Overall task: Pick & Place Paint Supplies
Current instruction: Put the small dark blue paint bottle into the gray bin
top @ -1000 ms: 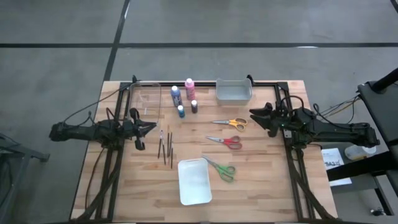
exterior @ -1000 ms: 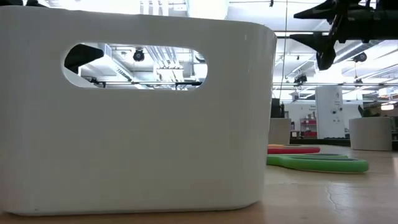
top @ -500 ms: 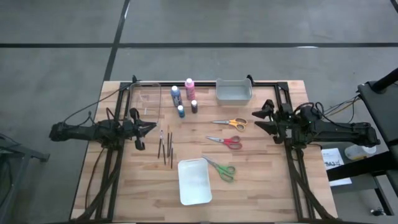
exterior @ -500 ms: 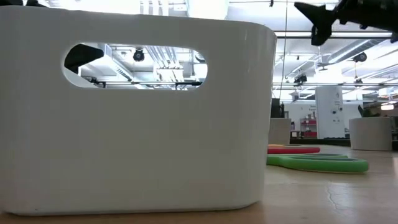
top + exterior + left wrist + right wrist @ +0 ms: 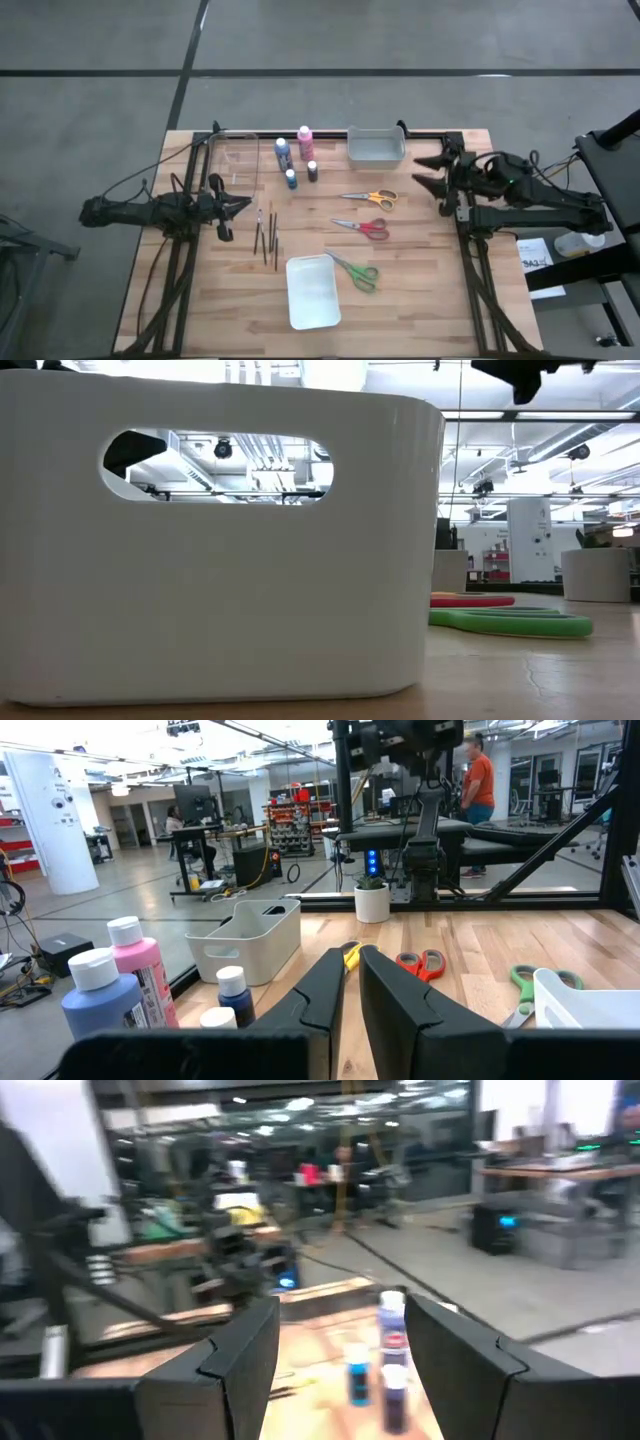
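Paint supplies are all sitting out on my wooden table [image 5: 420, 300], nothing picked up. Four capped bottles cluster at the far side, left of centre: a tall pink bottle [image 5: 305, 141], a blue bottle [image 5: 282, 152], a short teal bottle [image 5: 291, 179] and a short dark bottle [image 5: 312, 171]. Thin dark brushes [image 5: 268, 236] lie nearer, just right of my left gripper [image 5: 246, 204]. To the right of the bottles, scissors run in a row coming nearer: orange-handled scissors [image 5: 370, 197], red-handled scissors [image 5: 363, 227], then green-handled scissors [image 5: 356, 271], which touch the right edge of a white rectangular bin [image 5: 313, 291] at the near middle. A grey bin [image 5: 376, 146] sits at the far edge, and a clear container [image 5: 233, 157] is far left.

My left gripper hangs over the left side with its fingers nearly together, only a thin gap, gripping nothing. My right gripper [image 5: 428, 172] is up in the air at the far right, just right of the grey bin, jaws about half open and empty, pointing left toward the bottles.
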{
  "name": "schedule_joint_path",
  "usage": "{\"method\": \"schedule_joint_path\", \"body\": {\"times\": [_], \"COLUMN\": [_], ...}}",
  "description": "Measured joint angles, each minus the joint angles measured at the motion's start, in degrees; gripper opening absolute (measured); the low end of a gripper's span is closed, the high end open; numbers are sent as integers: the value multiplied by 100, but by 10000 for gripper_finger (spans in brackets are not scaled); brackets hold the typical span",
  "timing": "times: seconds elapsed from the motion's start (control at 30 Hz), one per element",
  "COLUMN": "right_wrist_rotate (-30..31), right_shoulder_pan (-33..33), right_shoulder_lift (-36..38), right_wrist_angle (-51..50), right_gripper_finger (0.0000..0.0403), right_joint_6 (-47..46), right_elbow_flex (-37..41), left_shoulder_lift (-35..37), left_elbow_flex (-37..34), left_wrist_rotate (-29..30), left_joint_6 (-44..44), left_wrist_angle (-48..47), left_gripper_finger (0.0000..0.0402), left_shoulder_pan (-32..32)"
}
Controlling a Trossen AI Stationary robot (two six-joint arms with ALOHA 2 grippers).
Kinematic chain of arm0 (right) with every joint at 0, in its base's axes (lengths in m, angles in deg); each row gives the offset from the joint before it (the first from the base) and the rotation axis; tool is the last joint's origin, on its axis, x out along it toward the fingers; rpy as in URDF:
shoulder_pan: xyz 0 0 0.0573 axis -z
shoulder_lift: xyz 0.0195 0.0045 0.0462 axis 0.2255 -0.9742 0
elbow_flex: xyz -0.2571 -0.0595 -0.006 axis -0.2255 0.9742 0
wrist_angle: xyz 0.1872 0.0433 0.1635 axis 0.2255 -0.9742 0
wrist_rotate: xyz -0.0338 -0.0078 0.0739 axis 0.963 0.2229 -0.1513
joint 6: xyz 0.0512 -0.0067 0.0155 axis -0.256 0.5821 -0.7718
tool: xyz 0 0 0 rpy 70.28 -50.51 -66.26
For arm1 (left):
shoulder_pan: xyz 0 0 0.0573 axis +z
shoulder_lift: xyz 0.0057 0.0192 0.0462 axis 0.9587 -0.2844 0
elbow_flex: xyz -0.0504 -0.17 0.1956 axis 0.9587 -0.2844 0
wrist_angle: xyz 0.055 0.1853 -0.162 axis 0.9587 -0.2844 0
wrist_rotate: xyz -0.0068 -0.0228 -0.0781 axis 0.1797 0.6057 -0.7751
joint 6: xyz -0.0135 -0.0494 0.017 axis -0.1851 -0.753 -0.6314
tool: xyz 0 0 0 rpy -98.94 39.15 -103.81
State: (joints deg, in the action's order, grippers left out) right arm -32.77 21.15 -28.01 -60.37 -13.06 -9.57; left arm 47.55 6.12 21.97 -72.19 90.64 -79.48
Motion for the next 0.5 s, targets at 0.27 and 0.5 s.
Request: {"method": "schedule_joint_path", "body": {"times": [0.27, 0.5], "right_wrist_rotate": [571, 1908], "right_shoulder_pan": [0, 3], "right_shoulder_lift": [-508, -1269], "right_wrist_angle": [-97, -166], "right_gripper_finger": [212, 212], "right_joint_6": [-479, -823], "right_elbow_flex": [42, 218], "left_shoulder_lift": [0, 0], "left_elbow_flex": [0, 0], "left_wrist_rotate": [-1, 0], "left_joint_6": [0, 0], "left_wrist_angle": [0, 0], "left_gripper_finger": [47, 47], "left_shoulder_pan": [0, -2]}}
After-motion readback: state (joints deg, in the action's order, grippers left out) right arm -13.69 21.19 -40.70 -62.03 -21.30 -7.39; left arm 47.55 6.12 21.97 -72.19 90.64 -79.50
